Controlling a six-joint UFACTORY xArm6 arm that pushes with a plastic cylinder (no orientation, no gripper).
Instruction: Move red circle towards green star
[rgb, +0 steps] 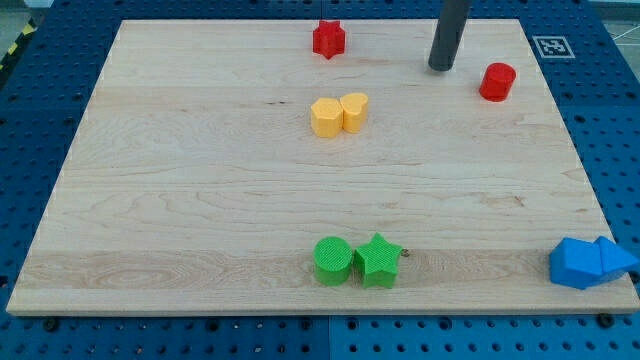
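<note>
Inspecting the table (200, 200), we find our tip (441, 66) set down near the view's top edge, clear of every block. We carry no gripper, only the dark rod, so nothing is held. The red circle (497, 81) stands just to the view's right of our tip and slightly lower, near but not touching. The green star (378, 260) lies well apart from our tip, far toward the view's bottom and a little to the view's left, touching the green circle (333, 260) on its left side. A red star (328, 39) sits to the view's left of our tip, near the top edge. Two yellow blocks (339, 115) rest together below and left of our tip. Two blue blocks (590, 262) occupy the bottom right corner, far from our tip.
</note>
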